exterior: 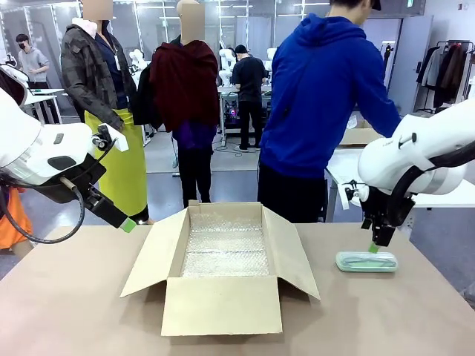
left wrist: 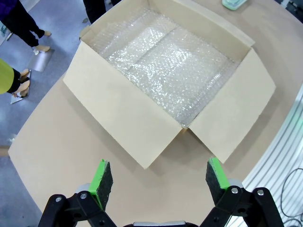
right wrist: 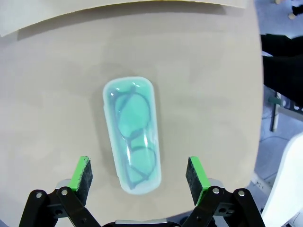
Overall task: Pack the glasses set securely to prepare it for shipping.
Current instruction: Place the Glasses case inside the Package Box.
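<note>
Mint glasses case point(exterior: 366, 261) is lying on the table point(exterior: 74, 311), right of the cardboard box point(exterior: 223, 304).
We are observing the right gripper point(exterior: 375, 247) hovering open over the case, and the left gripper point(left wrist: 158, 175) hanging open beside the box.

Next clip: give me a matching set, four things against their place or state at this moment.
Things: 1 cardboard box; 2 mint glasses case; 3 left gripper; 4 right gripper.
States: a open, just above the case; b flaps open, bubble wrap inside; c flat on the table, right of the box; d open, raised left of the box.
Pairs: 1-b; 2-c; 3-d; 4-a.
</note>
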Controlling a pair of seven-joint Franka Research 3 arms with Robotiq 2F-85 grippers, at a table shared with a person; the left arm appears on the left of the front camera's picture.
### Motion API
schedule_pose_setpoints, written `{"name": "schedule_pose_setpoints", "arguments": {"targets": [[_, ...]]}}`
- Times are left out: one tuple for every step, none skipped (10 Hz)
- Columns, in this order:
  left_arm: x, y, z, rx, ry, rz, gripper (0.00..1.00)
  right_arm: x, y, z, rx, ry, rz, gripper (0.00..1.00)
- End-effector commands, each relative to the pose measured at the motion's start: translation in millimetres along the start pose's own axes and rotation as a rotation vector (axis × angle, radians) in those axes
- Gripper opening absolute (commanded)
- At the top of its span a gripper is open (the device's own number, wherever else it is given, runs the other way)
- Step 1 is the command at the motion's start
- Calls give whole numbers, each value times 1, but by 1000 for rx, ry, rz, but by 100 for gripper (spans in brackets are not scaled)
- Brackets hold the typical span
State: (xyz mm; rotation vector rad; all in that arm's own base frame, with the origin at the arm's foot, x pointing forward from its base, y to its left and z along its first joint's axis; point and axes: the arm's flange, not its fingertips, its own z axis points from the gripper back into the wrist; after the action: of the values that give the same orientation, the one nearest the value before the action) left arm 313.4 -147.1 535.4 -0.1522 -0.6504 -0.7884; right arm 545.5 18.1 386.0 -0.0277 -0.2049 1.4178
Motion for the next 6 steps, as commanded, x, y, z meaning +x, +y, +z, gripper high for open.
{"name": "schedule_pose_setpoints", "arguments": {"targets": [[0,1,0,-11,-6,-3,100,-2,-9,-9,48,17,65,100],[0,1,0,-11,-6,-3,100,0,-12,-18,82,20,71,100],[0,1,0,-11,-6,-3,100,0,-15,-26,107,21,77,100],[0,1,0,-11,-6,-3,100,-1,-16,-34,122,26,77,100],[0,1,0,-11,-6,-3,100,-3,-18,-41,134,24,82,100],[0,1,0,-11,-6,-3,100,-7,-21,-47,131,17,77,100]]}}
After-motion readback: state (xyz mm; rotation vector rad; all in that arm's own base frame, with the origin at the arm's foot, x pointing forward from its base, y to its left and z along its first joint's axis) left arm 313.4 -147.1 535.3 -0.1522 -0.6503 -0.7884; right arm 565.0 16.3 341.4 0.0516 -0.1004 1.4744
